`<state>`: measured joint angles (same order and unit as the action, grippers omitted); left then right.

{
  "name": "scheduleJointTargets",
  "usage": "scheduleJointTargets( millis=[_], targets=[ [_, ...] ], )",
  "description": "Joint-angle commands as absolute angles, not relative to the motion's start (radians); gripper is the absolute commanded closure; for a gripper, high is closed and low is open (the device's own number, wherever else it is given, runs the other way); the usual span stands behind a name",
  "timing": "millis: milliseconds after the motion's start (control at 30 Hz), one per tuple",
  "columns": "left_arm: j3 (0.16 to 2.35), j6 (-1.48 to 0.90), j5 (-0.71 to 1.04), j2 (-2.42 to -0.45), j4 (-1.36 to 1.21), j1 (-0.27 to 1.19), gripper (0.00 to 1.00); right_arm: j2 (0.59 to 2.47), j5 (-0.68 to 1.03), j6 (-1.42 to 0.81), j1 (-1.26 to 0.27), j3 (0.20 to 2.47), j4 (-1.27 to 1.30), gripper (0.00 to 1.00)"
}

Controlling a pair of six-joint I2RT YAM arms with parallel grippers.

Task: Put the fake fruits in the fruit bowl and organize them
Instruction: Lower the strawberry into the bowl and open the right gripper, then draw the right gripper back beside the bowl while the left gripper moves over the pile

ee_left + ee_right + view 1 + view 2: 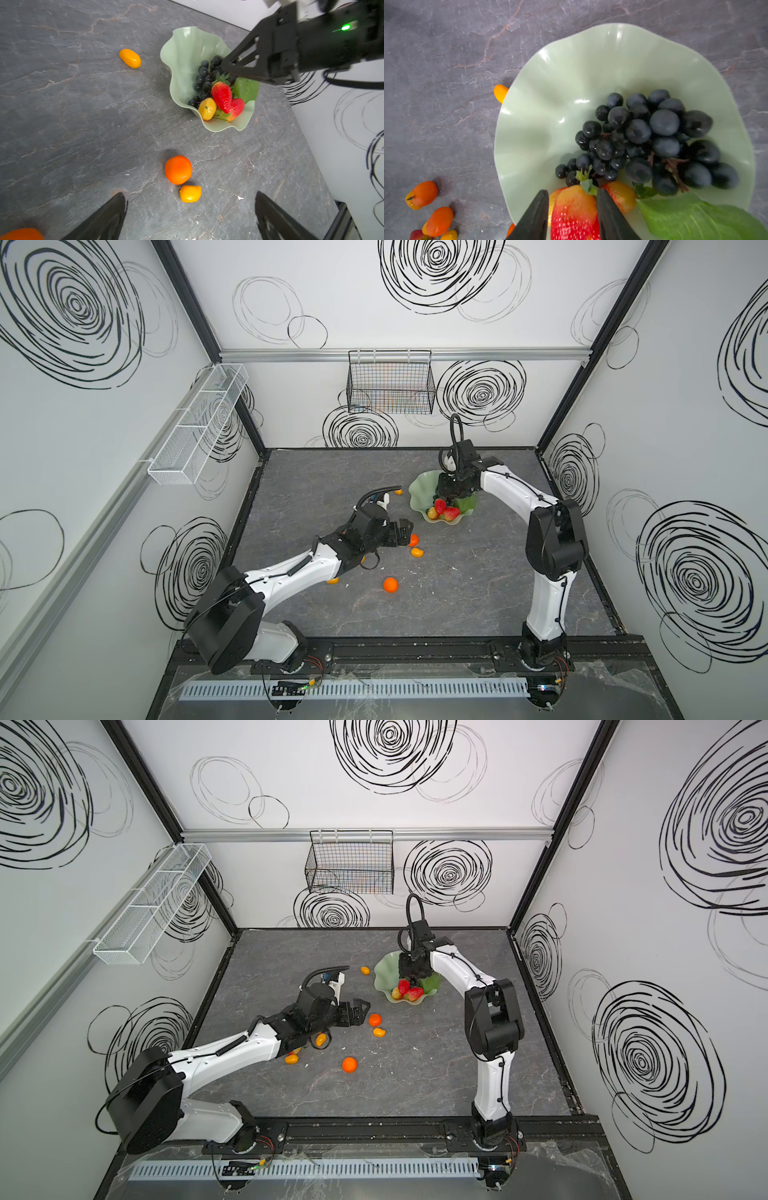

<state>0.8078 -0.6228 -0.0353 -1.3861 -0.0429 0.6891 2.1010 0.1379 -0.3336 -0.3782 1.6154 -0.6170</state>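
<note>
Nearest is a white slotted duct (353, 689), then a black rail (395, 649) carrying both arm bases. Beyond them the table (457, 605) is dark grey and veined like slate. Closest on it lies a near tangerine (390, 585), round and bright orange, with an oval near kumquat (291, 1059) to its left beside the left arm. Farther in, the left gripper (365, 1013) hangs well above the table, its jaws spread wide. Just right of it sit a second tangerine (414, 540) and a stubby kumquat (416, 552), side by side. Right of centre stands the fruit bowl (419, 489), pale mint, glossy and wavy-rimmed. It holds a blue-black grape bunch (204, 79) with a green leaf (246, 88), an upright strawberry (222, 96), a lying strawberry (236, 107) and a bowl kumquat (207, 109). The right gripper (225, 66) points down into it. Its jaws are partly apart over the upright strawberry's green top, and whether they touch it I cannot tell. Left of the bowl lies a far kumquat (398, 491). A white mesh basket (195, 427) hangs on the left wall and a black wire basket (390, 385) on the far one. The white walls (332, 302) are scrawled with black spirals.
</note>
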Motion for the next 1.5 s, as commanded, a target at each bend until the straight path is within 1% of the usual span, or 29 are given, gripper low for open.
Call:
scheduleJointTargets(
  millis=[0, 300, 400, 467, 600, 700, 800, 900, 1000, 1100, 1300, 1400, 1467],
  targets=[
    [0.851, -0.624, -0.136, -1.358, 0.021, 0.693, 0.01, 2.017, 0.122, -0.331, -0.377, 1.582, -0.594, 0.55],
    [0.844, -0.686, -0.381, -1.279, 0.253, 0.675, 0.01, 1.855, 0.153, -0.340, -0.402, 1.416, -0.532, 0.59],
    [0.801, -0.721, -0.449, -1.214, 0.322, 0.657, 0.00, 1.779, 0.156, -0.345, -0.442, 1.361, -0.503, 0.59],
    [0.764, -0.749, -0.488, -1.158, 0.367, 0.645, 0.03, 1.737, 0.153, -0.345, -0.488, 1.330, -0.488, 0.59],
    [0.689, -0.813, -0.521, -1.054, 0.437, 0.616, 0.08, 1.690, 0.144, -0.356, -0.600, 1.274, -0.448, 0.59],
    [0.639, -0.828, -0.507, -1.002, 0.462, 0.588, 0.13, 1.671, 0.147, -0.375, -0.694, 1.238, -0.410, 0.59],
    [0.607, -0.823, -0.461, -0.997, 0.471, 0.550, 0.16, 1.666, 0.141, -0.390, -0.791, 1.221, -0.377, 0.59],
    [0.607, -0.768, -0.376, -1.047, 0.452, 0.514, 0.22, 1.666, 0.149, -0.397, -0.849, 1.209, -0.344, 0.60],
    [0.680, -0.676, -0.337, -1.124, 0.485, 0.518, 0.22, 1.641, 0.156, -0.410, -0.865, 1.181, -0.312, 0.61],
    [0.795, -0.556, -0.319, -1.194, 0.568, 0.541, 0.22, 1.571, 0.144, -0.434, -0.855, 1.123, -0.260, 0.61],
    [0.996, -0.292, -0.356, -1.313, 0.756, 0.634, 0.19, 1.432, 0.146, -0.451, -0.811, 0.995, -0.193, 0.58],
    [1.016, -0.158, -0.467, -1.334, 0.786, 0.698, 0.19, 1.370, 0.138, -0.451, -0.792, 0.948, -0.195, 0.58],
    [0.996, -0.052, -0.452, -1.343, 0.779, 0.713, 0.18, 1.326, 0.141, -0.450, -0.775, 0.924, -0.201, 0.57]
  ],
)
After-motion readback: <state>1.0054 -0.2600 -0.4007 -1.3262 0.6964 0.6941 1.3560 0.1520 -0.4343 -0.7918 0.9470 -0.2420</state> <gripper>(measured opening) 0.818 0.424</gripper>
